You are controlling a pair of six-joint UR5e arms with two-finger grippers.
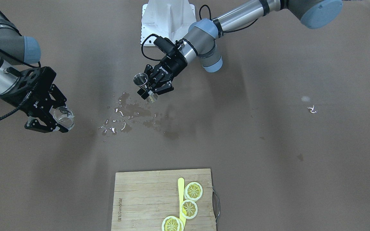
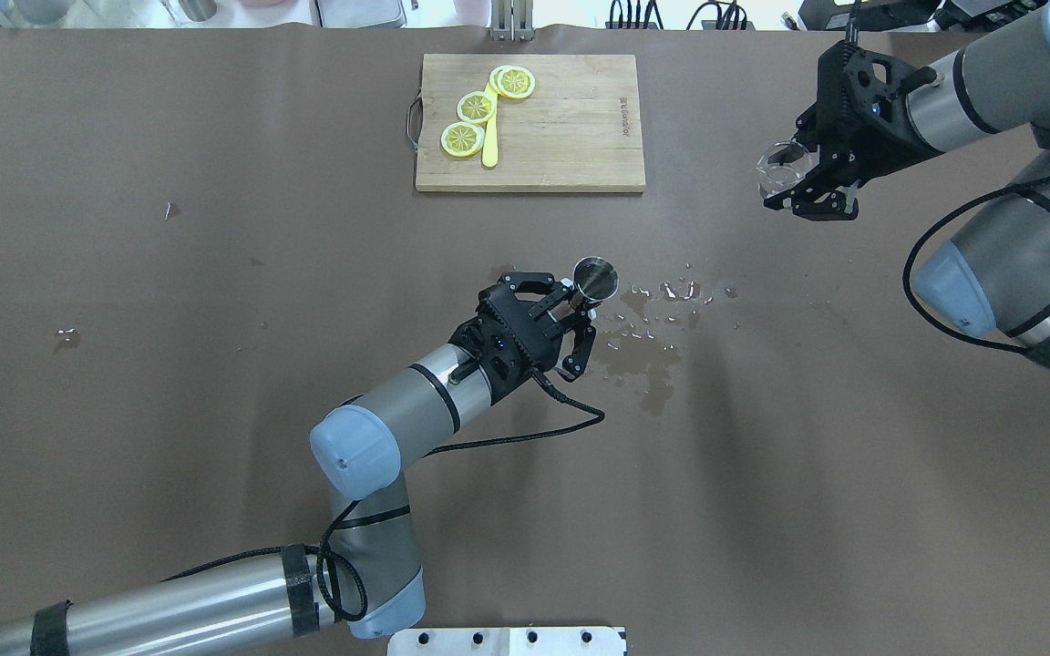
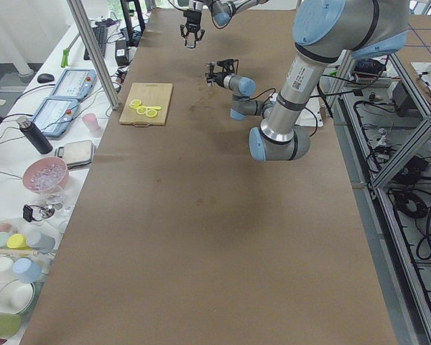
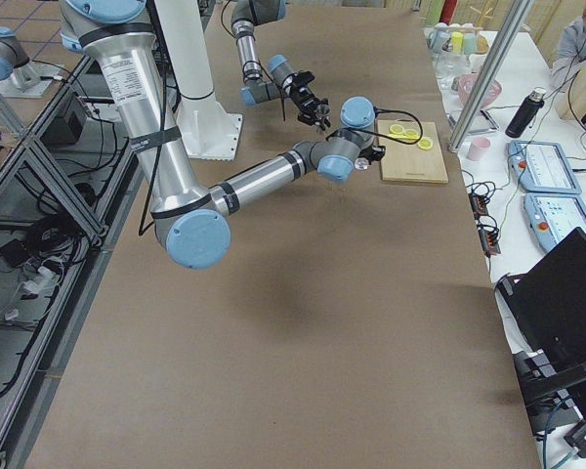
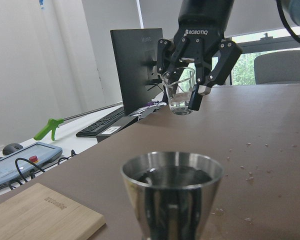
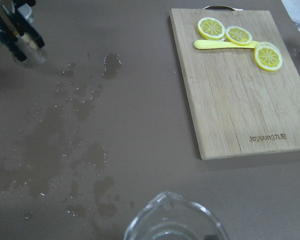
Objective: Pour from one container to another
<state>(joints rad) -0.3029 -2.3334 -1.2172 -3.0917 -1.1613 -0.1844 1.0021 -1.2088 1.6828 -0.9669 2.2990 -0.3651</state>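
My left gripper (image 2: 577, 312) is shut on a small steel measuring cup (image 2: 595, 278), held just above the table's middle. In the left wrist view the steel cup (image 5: 172, 195) fills the foreground, with dark liquid inside. My right gripper (image 2: 803, 189) is shut on a clear glass beaker (image 2: 780, 168), raised well off to the side and apart from the cup. A little clear liquid sits at the bottom of the glass beaker (image 5: 180, 95). The front-facing view shows the steel cup (image 1: 141, 80) slightly tilted and the beaker (image 1: 63, 117) at far left. The beaker's rim (image 6: 175, 222) shows at the bottom of the right wrist view.
Spilled water (image 2: 653, 337) wets the brown table beside the steel cup. A wooden cutting board (image 2: 571, 128) with lemon slices (image 2: 477, 107) and a yellow knife (image 2: 489, 146) lies at the far edge. Small wet marks (image 2: 67, 339) dot the left side.
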